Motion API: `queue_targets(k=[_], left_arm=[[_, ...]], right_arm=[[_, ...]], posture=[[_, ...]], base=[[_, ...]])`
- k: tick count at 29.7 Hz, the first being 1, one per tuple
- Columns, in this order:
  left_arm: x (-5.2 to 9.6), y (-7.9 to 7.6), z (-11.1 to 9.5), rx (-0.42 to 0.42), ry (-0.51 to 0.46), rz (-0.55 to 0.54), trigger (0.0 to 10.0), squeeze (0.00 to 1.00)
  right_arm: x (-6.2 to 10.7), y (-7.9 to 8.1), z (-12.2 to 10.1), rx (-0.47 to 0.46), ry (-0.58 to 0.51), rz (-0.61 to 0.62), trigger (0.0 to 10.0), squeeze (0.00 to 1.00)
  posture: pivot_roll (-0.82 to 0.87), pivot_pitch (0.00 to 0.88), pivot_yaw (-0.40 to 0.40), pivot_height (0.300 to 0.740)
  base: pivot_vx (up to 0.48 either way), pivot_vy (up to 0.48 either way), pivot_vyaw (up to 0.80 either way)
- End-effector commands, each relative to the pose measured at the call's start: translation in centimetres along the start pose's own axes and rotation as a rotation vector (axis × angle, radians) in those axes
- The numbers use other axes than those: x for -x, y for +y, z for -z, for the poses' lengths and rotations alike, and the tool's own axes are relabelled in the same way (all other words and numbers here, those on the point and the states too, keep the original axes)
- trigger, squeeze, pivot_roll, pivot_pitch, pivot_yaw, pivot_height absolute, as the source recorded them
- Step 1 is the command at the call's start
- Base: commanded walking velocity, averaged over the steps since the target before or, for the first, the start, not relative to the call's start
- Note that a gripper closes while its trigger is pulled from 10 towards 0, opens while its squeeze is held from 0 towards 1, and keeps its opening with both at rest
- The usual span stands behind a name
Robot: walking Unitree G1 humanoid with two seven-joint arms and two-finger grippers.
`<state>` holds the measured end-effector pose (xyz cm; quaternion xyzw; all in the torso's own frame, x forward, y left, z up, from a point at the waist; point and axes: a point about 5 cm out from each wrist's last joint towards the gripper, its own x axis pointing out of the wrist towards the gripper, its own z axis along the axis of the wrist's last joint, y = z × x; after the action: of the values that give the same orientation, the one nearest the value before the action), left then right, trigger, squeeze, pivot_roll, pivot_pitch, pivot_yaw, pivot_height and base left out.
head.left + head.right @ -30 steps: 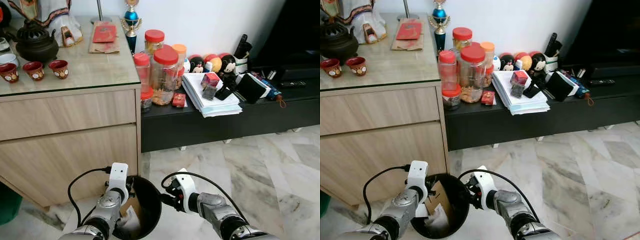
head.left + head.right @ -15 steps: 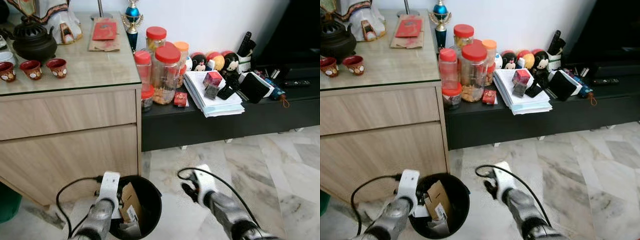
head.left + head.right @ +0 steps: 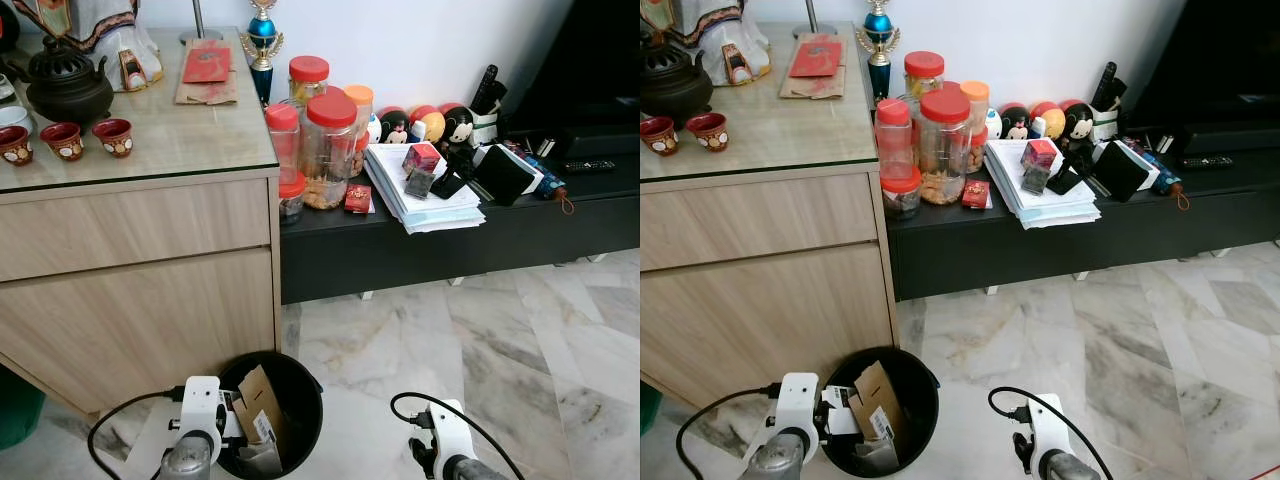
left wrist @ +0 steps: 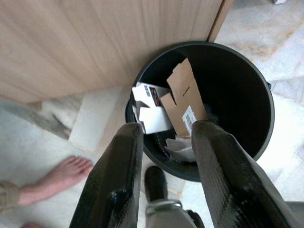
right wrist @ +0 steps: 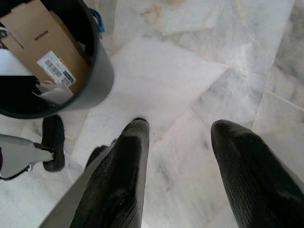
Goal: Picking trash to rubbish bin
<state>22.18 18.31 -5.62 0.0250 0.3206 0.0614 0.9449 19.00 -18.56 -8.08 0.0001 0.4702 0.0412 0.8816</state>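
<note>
A black rubbish bin [image 3: 290, 400] stands on the marble floor against the wooden cabinet. It holds a brown cardboard piece [image 4: 183, 97] with a barcode label, white boxes [image 4: 149, 107] and crumpled paper. My left gripper [image 4: 166, 127] hovers open over the bin's near rim with nothing between its fingers. Its wrist [image 3: 201, 412] shows just left of the bin. My right gripper [image 5: 180, 126] is open and empty over bare floor to the right of the bin [image 5: 90, 71]. Its wrist [image 3: 443, 450] is low at the frame's bottom.
The wooden cabinet [image 3: 140, 270] rises right behind the bin. A low black bench [image 3: 460, 240] to its right carries jars, papers and toys. A person's bare foot [image 4: 59, 178] rests on the floor near the bin. Open marble floor [image 3: 500, 340] spreads to the right.
Both arms have sunk lower and drawn back from the bin's rim. The right gripper has swung off to the right. The cardboard now rests inside the bin.
</note>
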Motion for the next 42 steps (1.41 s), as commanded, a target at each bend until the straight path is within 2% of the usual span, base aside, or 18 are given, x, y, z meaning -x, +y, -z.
queue_targets(k=[1,10,18,26,42], left_arm=[[0.1,-0.1,0.1,0.018,-0.009,0.003,10.0,0.0],[0.2,-0.2,0.3,0.018,-0.004,0.016,10.0,0.0],[0.3,-0.4,0.7,0.011,0.008,0.026,10.0,0.0],[0.4,-0.6,1.0,0.012,0.015,0.036,10.0,0.0],[0.4,-1.0,0.7,0.008,0.003,0.048,10.0,0.0]], right_arm=[[0.1,-0.5,0.0,-0.027,-0.003,0.024,10.0,0.0],[-0.2,0.2,-1.7,-0.037,-0.054,0.007,10.0,0.0],[-0.2,0.2,-1.6,-0.036,-0.053,0.006,10.0,0.0],[-0.1,0.1,-0.9,-0.031,-0.032,0.005,10.0,0.0],[-0.2,0.1,-1.3,-0.029,-0.047,-0.001,10.0,0.0]], posture=[[0.05,0.088,-0.085,0.74],[0.05,0.074,-0.08,0.74],[0.04,0.062,-0.08,0.74],[0.04,0.049,-0.082,0.74],[0.04,0.039,-0.087,0.74]], base=[[0.0,0.0,0.0],[0.0,0.0,0.0],[0.0,0.0,0.0],[-0.282,0.0,0.0],[-0.315,0.0,0.0]])
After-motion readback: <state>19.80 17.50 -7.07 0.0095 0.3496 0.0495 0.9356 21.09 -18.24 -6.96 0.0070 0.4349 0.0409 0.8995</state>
